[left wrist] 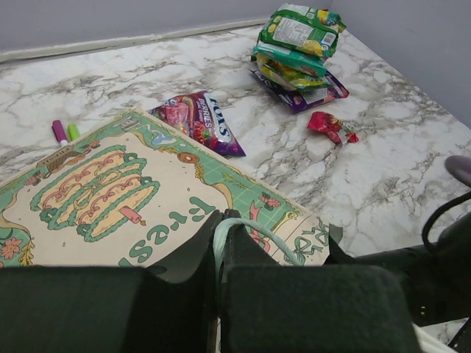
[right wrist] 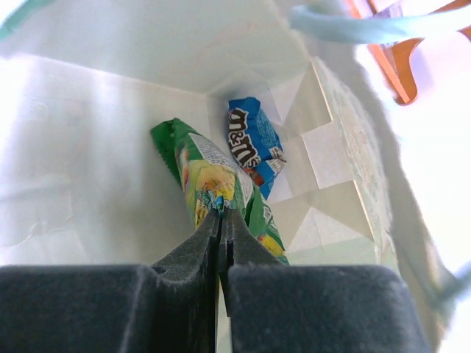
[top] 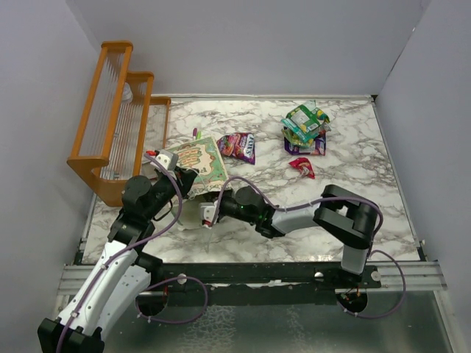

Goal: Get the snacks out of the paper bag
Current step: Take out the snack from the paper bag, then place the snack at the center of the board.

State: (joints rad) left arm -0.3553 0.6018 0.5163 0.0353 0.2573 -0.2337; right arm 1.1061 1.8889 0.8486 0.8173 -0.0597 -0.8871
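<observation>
Right gripper (right wrist: 221, 220) pinches the green packet (right wrist: 197, 170) inside the paper bag (right wrist: 110, 66); blue packet (right wrist: 254, 143) at one o'clock. Left gripper (left wrist: 219, 229) clamps the handle (left wrist: 254, 234), presumably steadying the bag.

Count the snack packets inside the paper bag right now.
2. A green packet, pinched by the right gripper, and a blue M&M's packet beyond it in the paper bag's corner. Others may be hidden.

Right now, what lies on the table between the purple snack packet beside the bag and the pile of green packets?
Nothing: only bare marble table between purple packet and pile, as the top and left wrist views show.
</observation>
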